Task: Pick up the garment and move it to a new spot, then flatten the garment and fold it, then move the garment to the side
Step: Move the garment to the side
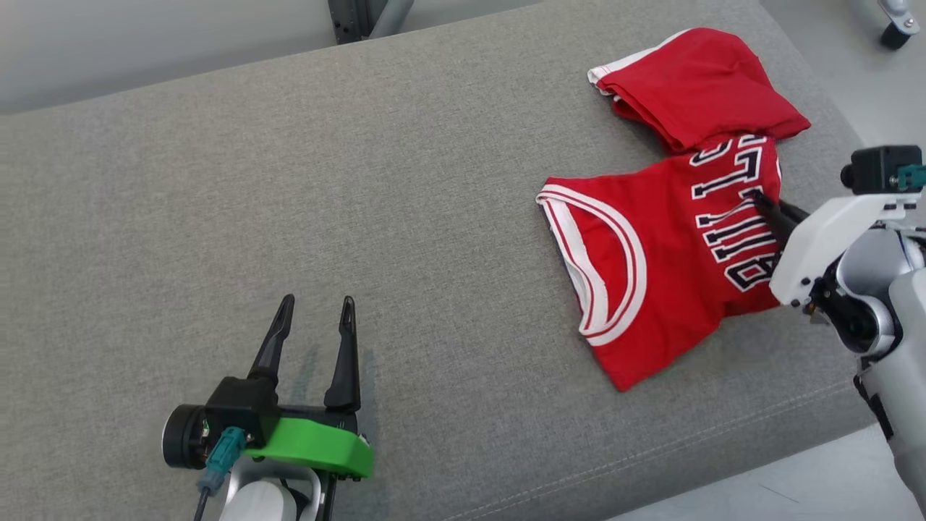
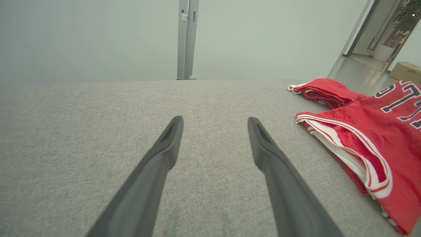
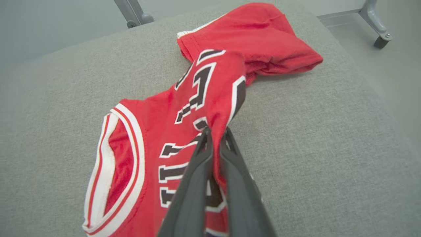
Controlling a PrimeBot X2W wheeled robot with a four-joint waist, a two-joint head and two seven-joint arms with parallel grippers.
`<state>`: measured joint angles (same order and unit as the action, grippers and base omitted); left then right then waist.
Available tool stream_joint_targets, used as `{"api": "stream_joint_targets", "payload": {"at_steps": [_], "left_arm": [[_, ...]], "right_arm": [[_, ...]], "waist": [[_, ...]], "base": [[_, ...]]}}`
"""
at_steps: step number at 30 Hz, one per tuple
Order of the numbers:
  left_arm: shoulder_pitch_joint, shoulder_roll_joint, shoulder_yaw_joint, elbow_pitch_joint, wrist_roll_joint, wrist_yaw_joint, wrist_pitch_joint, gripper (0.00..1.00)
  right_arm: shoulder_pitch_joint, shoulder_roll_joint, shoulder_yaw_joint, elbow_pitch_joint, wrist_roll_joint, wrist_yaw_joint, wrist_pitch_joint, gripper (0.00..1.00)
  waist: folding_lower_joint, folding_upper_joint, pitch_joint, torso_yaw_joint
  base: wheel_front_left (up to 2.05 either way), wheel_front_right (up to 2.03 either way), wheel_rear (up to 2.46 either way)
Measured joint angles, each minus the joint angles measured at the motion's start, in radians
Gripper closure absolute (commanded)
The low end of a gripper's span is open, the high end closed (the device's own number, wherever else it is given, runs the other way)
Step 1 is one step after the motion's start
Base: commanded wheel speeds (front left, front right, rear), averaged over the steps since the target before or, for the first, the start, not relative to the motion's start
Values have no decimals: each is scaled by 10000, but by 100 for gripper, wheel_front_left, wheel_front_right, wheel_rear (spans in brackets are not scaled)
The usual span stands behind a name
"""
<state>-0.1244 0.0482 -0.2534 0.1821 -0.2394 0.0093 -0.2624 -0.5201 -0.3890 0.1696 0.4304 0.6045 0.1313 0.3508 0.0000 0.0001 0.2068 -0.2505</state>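
I see a red garment (image 1: 669,318) at my two o'clock, white-and-red striped trim, black letters edged white, on a grey woven desk (image 1: 325,181); my left end effector (image 1: 318,302) wears a green collar.

Counted items: 1 red garment (image 1: 651,289); 1 grey padded table (image 1: 362,181); 2 grippers, namely the left gripper (image 1: 318,300) and the right gripper (image 1: 759,197), each with 2 dark fingers (image 2: 158,164), 4 in all. Beyond the table: 1 upright metal post (image 2: 186,39); 1 castered leg (image 3: 373,14); 1 cardboard box (image 2: 408,70); 1 potted plant (image 2: 408,16).
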Motion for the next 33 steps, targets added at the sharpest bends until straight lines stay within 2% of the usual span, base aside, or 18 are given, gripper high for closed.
{"api": "stream_joint_targets", "payload": {"at_steps": [6,13,21,27,33], "left_arm": [[65,2,-125,-44,-121,84,0,0],[54,2,-226,-82,-232,184,0,0],[-16,2,-257,-123,-240,207,0,0],[-155,2,-253,-151,-150,174,0,0],[-356,2,-259,-186,-8,107,2,0]], "right_arm": [[-1244,33,-88,-77,-508,0,499,100],[-2721,217,-485,405,-1172,0,880,100],[-3645,167,-1218,1141,-2036,0,802,100],[-4143,-169,-1806,1643,-2677,0,476,100],[-4358,-905,-2454,2217,-3359,0,418,100]], "waist": [[0,0,-105,404],[0,0,-50,979],[0,0,169,1604],[0,0,604,1926],[0,0,1078,2177]], "base": [[0,0,0],[0,0,0],[0,0,0],[0,0,0],[0,0,0]]}}
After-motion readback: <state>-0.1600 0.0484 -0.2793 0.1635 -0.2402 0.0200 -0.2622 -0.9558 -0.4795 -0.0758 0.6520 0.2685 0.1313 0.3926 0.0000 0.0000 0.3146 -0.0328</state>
